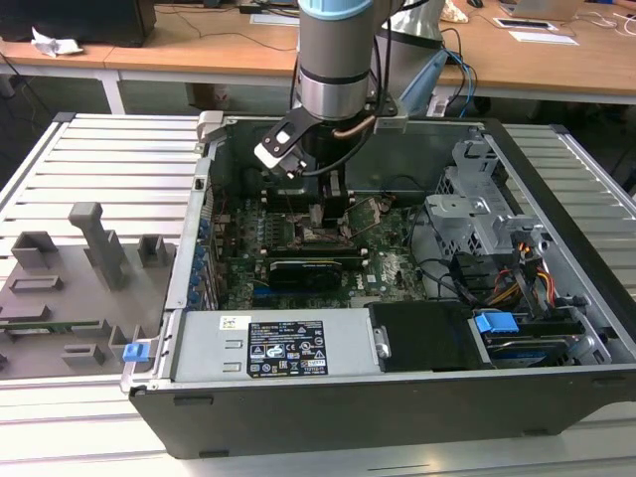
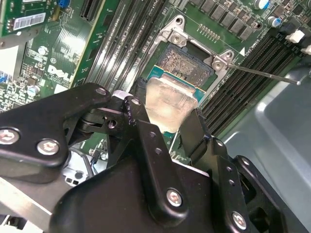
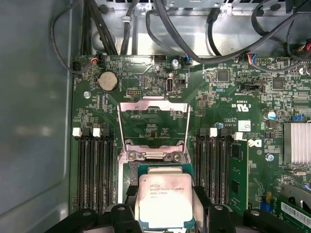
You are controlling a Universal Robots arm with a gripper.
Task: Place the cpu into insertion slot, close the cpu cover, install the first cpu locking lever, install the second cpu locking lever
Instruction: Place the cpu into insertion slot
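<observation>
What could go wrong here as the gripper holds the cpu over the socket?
The cpu, pinched in the gripper, covers only part of the insertion slot; set down off-square, it might bend the exposed pins. The raised cpu cover stands close to it, so the chip's edge could catch there.

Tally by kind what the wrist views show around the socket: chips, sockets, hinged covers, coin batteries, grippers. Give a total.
cpu: 1
insertion slot: 1
cpu cover: 1, swung open
coin battery: 1
gripper: 1, shut on the cpu
Total: 5
</observation>
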